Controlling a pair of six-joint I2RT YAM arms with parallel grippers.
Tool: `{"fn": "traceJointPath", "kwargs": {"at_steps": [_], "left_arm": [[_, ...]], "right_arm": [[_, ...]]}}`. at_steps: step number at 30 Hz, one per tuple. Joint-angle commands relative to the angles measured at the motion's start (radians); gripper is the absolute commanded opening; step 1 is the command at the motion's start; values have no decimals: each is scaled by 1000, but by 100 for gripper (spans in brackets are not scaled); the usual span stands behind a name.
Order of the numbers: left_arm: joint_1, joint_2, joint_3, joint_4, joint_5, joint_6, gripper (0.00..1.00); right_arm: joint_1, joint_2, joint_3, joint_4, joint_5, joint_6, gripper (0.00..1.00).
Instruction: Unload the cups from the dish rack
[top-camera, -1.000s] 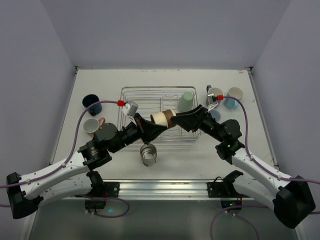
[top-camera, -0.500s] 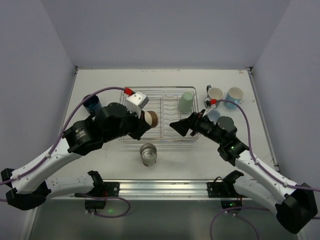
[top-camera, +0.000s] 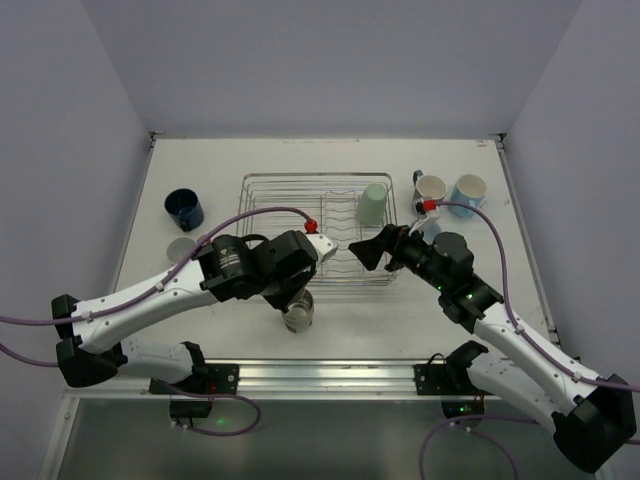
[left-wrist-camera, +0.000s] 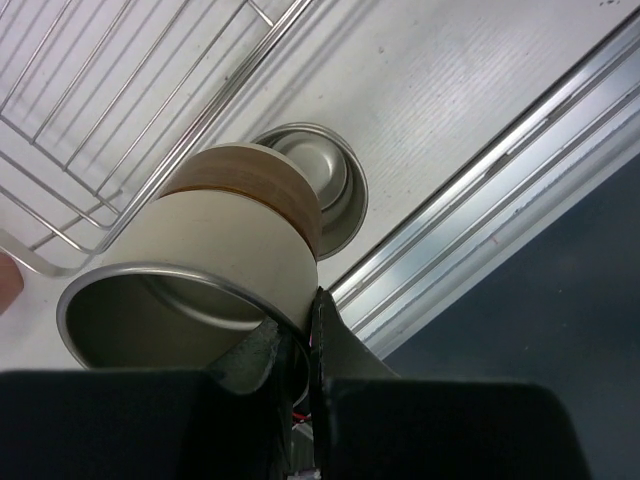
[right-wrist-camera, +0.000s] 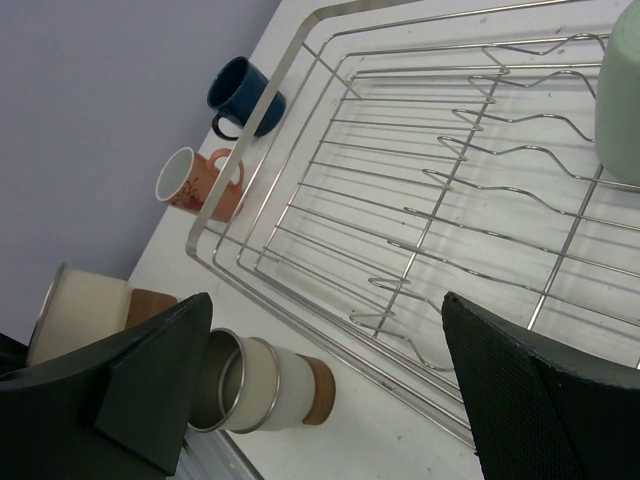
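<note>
Left wrist view has the left tool (left-wrist-camera: 300, 345) clenched on just the rim of the cream tumbler with a brown base band (left-wrist-camera: 235, 245), tilted over the shiny round metal cup (left-wrist-camera: 335, 185) standing on the white surface (left-wrist-camera: 450, 90) near its front edge. So thin a pinch could slip, or a descent here could topple the metal cup. The right tool (right-wrist-camera: 325, 300) hangs released over the chrome wire dish rack (right-wrist-camera: 300, 60), where a mint green cup (right-wrist-camera: 625, 90) remains to be unloaded.

On the table (top-camera: 330, 155) stand the dish rack (top-camera: 280, 200), navy mug (top-camera: 185, 208), cream mug (top-camera: 431, 187) and blue mug (top-camera: 467, 190).
</note>
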Motion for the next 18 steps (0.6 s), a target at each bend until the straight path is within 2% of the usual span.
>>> {"fn": "traceJointPath", "kwargs": {"at_steps": [1, 5, 18], "left_arm": [[-19, 29, 34, -76, 3, 43, 0], [-23, 54, 83, -90, 23, 56, 0], [-62, 92, 94, -101, 86, 44, 0]], "right_arm": [[-3, 0, 46, -6, 37, -30, 99], [-5, 5, 46, -5, 48, -35, 99], [-20, 31, 46, -8, 57, -44, 99]]}}
